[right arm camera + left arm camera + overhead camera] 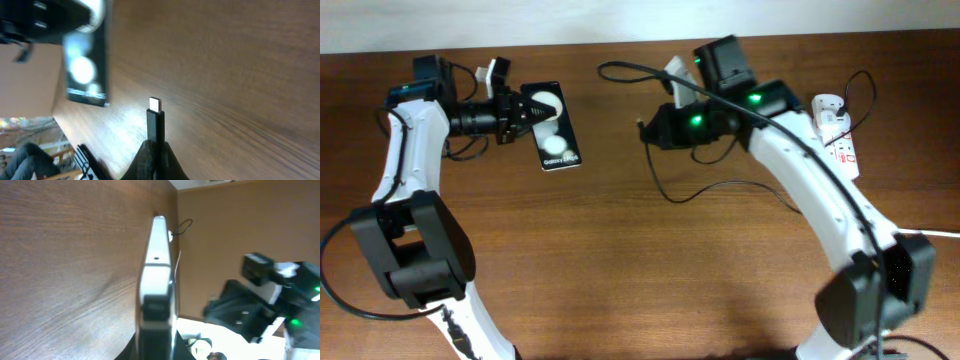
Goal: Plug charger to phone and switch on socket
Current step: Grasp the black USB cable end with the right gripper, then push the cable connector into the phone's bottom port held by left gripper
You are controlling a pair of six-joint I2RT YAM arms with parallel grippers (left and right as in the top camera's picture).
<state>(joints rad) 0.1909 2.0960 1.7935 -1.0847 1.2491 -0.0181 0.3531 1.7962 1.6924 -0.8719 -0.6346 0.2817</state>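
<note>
The phone [553, 130] is a black slab with two white spots, held up above the table's back left. My left gripper [523, 112] is shut on its far end; the left wrist view shows the phone edge-on [156, 265] between my fingers [156, 347]. My right gripper [650, 128] is shut on the charger plug [156, 120], silver tip pointing toward the table's back edge, a gap apart from the phone. The thin black charger cable [710, 190] loops back to the white adapter [828, 108] in the socket [840, 145] at the back right.
The thick white cord [930, 233] leaves the frame at the right edge. The right arm [820, 190] spans the right side of the table, the left arm [405, 180] the left side. Bare wood lies between phone and plug.
</note>
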